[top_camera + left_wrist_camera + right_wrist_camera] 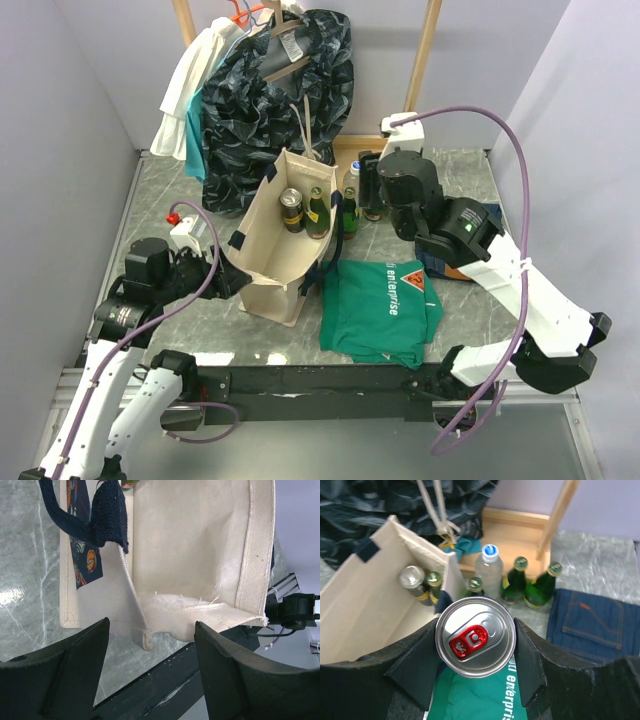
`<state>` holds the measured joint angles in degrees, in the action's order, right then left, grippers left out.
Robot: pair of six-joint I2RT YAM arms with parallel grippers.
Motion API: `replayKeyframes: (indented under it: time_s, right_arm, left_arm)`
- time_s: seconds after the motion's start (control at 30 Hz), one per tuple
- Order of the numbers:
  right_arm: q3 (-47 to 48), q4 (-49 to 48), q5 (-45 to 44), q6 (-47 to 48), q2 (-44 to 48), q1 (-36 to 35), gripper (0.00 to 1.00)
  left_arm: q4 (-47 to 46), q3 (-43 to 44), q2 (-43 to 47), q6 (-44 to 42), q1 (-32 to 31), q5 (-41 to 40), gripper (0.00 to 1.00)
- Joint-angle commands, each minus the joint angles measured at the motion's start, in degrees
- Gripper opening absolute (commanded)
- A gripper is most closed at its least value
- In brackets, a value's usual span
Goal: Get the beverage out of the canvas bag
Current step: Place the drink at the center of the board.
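Grip on the beverage can [476,636] (silver lid, red tab) by the right gripper [476,647], dark fingers [420,660] pressed against both its sides. Holds it outside the canvas bag [265,240], lid towards the wrist camera, just beside the bag's right wall and over the green T-shirt [382,305]. Down inside the bag: a second can [413,579] and a green bottle [434,580]. On the left gripper [151,625], fingers [65,675] spread wide, the bag's lower corner showing between them; cannot tell any contact with the canvas. Beyond the bag on the marble table [465,165]: a clear water bottle [487,567], more green bottles [516,582] and folded jeans [592,620].
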<state>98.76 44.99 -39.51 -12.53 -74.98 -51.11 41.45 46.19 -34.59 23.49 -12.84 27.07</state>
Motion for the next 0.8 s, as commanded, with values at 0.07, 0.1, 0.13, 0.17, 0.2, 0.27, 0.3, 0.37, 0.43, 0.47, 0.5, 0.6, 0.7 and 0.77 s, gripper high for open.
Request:
replayKeyframes:
  time_s: [0.07, 0.1, 0.13, 0.17, 0.2, 0.27, 0.3, 0.37, 0.43, 0.47, 0.5, 0.6, 0.7, 0.77]
  right_arm:
    - [-4.4, -6.4, 1.2, -3.3, 4.9, 4.7, 0.0]
    - [-5.1, -6.5, 1.9, -3.5, 5.1, 5.3, 0.0]
    - [-5.7, -6.9, 2.6, -3.7, 5.3, 6.9, 0.0]
    - [-7.1, -7.2, 3.6, -4.1, 5.4, 7.4, 0.0]
    - [-7.7, -7.4, 4.2, -4.3, 5.2, 8.0, 0.0]
    - [-9.6, -8.1, 5.6, -4.6, 4.9, 10.1, 0.0]
    - [-10.1, -8.3, 5.9, -4.9, 4.8, 10.7, 0.0]
    - [-11.6, -9.0, 6.8, -5.3, 4.2, 12.3, 0.0]
    - [-13.1, -9.9, 6.9, -5.7, 3.4, 13.0, 0.0]
    - [-13.7, -10.3, 6.9, -6.0, 3.2, 13.8, 0.0]
    - [-14.2, -10.8, 7.0, -6.0, 2.9, 13.9, 0.0]
    - [-16.7, -12.9, 7.6, -6.5, 2.1, 14.8, 0.0]
    - [-18.9, -15.1, 8.4, -7.4, 1.0, 15.7, 0.0]
    - [-20.7, -17.4, 7.6, -7.2, 0.1, 16.1, 0.0]
  left_arm:
    - [-0.6, -0.1, 0.5, 0.5, -0.2, -0.8, 0.74]
    - [-0.4, -0.1, 0.5, 0.5, -0.2, -0.8, 0.75]
    - [-0.4, -0.1, 0.4, 0.4, -0.2, -0.7, 0.75]
    - [-0.4, -0.1, 0.4, 0.5, -0.2, -0.8, 0.75]
    - [-0.5, -0.1, 0.4, 0.5, -0.2, -0.9, 0.75]
    - [-0.4, -0.1, 0.5, 0.6, -0.2, -1.1, 0.75]
    - [-0.5, -0.1, 0.6, 0.6, -0.2, -1.2, 0.74]
    - [-0.3, -0.1, 0.7, 0.7, -0.2, -1.2, 0.75]
    - [-0.5, -0.1, 0.8, 0.7, -0.2, -1.3, 0.75]
    - [-0.4, -0.1, 1.0, 0.8, -0.2, -1.3, 0.75]
    - [-0.4, -0.1, 0.9, 0.8, -0.2, -1.5, 0.75]
    - [-0.4, 0.0, 0.9, 0.8, -0.2, -1.6, 0.75]
    - [-0.4, 0.0, 1.0, 0.7, -0.2, -1.6, 0.75]
    - [-0.5, -0.1, 1.0, 0.7, -0.2, -1.4, 0.75]
